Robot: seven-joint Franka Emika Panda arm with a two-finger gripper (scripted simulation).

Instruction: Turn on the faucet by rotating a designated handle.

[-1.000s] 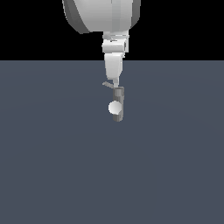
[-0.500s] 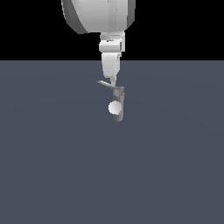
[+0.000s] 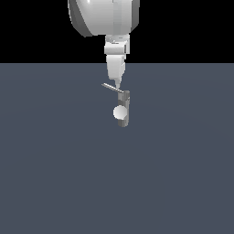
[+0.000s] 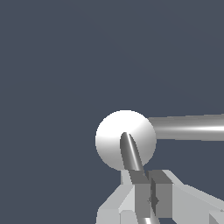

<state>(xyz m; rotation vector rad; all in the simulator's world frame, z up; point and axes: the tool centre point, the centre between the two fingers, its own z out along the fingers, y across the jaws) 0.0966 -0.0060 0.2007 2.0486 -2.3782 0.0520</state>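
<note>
Arm poised upright over the faucet

The faucet [image 3: 123, 109] stands mid-floor [image 3: 55, 173], handle [image 3: 109, 86] jutting toward 10 o'clock. Behind, the gripper [image 3: 117, 84] points straight down, fingers drawn narrow, tip at the handle; contact unclear.

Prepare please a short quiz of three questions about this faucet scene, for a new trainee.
1. True or false: the gripper is at the base of the faucet.
2. Toward which side of the exterior view does the handle stick out from the post's top? A) left B) right
3. Fill in: on the front of the post sits a pale white ____.

Key: 1. False; the gripper tip is at the top of the post, at the handle. 2. A. 3. ball.
</note>
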